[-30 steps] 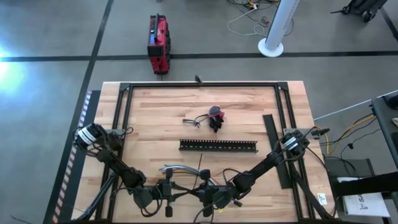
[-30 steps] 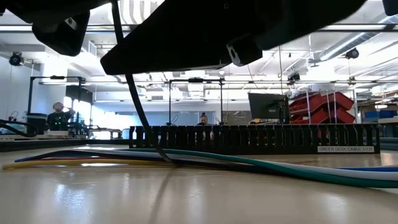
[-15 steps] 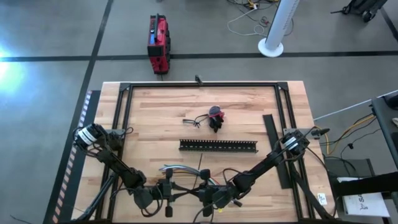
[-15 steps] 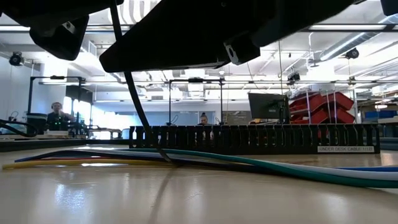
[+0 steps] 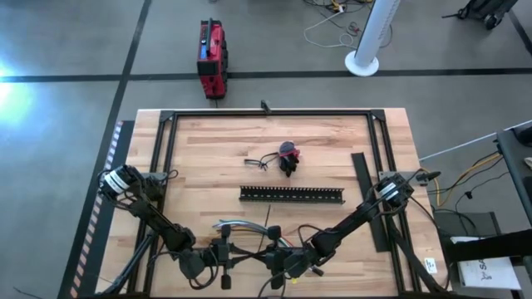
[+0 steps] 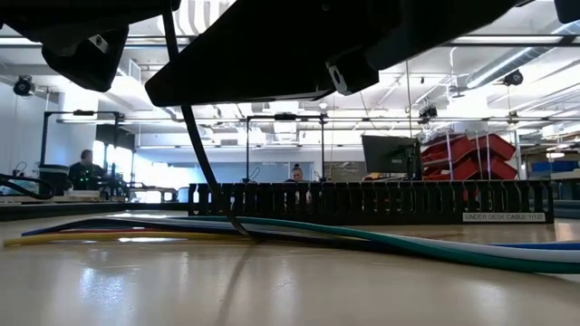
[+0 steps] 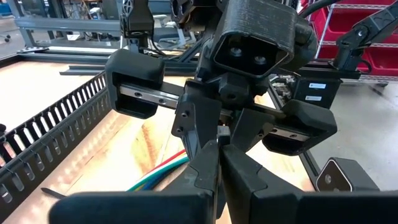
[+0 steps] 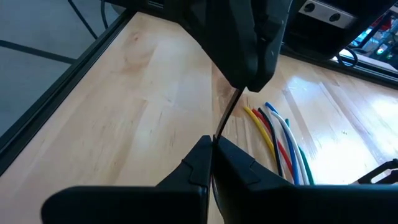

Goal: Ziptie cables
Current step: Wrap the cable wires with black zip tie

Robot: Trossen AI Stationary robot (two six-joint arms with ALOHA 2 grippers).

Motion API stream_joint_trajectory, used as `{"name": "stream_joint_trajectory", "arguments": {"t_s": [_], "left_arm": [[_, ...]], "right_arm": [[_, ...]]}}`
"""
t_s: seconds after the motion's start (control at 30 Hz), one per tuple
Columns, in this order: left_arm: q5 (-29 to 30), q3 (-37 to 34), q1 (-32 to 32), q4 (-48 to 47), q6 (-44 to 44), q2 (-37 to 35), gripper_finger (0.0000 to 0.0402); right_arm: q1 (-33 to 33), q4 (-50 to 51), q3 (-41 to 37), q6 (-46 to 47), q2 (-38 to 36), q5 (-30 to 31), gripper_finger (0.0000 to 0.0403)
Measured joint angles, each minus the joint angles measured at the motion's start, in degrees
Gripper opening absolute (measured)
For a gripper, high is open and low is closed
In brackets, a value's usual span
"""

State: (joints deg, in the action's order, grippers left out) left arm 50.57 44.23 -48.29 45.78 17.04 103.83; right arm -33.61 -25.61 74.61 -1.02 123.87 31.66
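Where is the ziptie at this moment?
In the right wrist view the ziptie runs between the two shut grippers: both grippers pinch it close together near one end. It is above the table's near edge, beside the cables.

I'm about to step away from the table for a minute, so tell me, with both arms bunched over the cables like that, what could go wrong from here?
1. The right gripper and left gripper are nose to nose near the table's front edge; a small move might knock them together.
2. The ziptie is a thin strip pinched at the right fingers' very tips; a tug could pull it free.
3. The cables lie loose and fanned, so a strand may stay outside the loop.
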Motion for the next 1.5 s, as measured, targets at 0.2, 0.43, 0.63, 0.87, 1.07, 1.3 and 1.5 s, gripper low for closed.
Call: {"name": "stream_joint_trajectory", "arguments": {"t_s": [0.2,0.43,0.63,0.87,1.07,1.3,1.5], "left_arm": [[0.0,0.0,0.0,0.1,0.2,0.0,0.0],[-0.1,0.0,0.0,0.0,0.2,0.0,0.0],[-2.1,0.0,0.0,-0.1,0.2,0.0,0.0],[-5.1,0.0,0.0,-0.1,0.5,0.0,0.0],[-6.6,0.0,0.0,-0.4,1.1,0.0,0.0],[-8.1,0.0,0.0,-0.5,1.5,0.0,0.0],[-8.8,0.0,0.0,-0.5,1.7,0.0,0.0]], "right_arm": [[0.0,0.0,0.0,0.0,0.0,0.0,0.0],[0.0,0.0,0.0,1.0,0.0,-0.1,0.0002],[0.0,0.0,0.0,1.0,0.0,-0.6,0.0047],[-0.4,3.5,0.0,1.0,-1.3,-0.7,0.0123],[-1.1,17.8,0.0,6.6,-5.8,-1.4,0.0159],[0.2,36.1,-0.1,18.3,-10.6,-1.7,0.0172],[6.1,45.1,-0.4,31.5,-9.9,-3.3,0.0165]]}}
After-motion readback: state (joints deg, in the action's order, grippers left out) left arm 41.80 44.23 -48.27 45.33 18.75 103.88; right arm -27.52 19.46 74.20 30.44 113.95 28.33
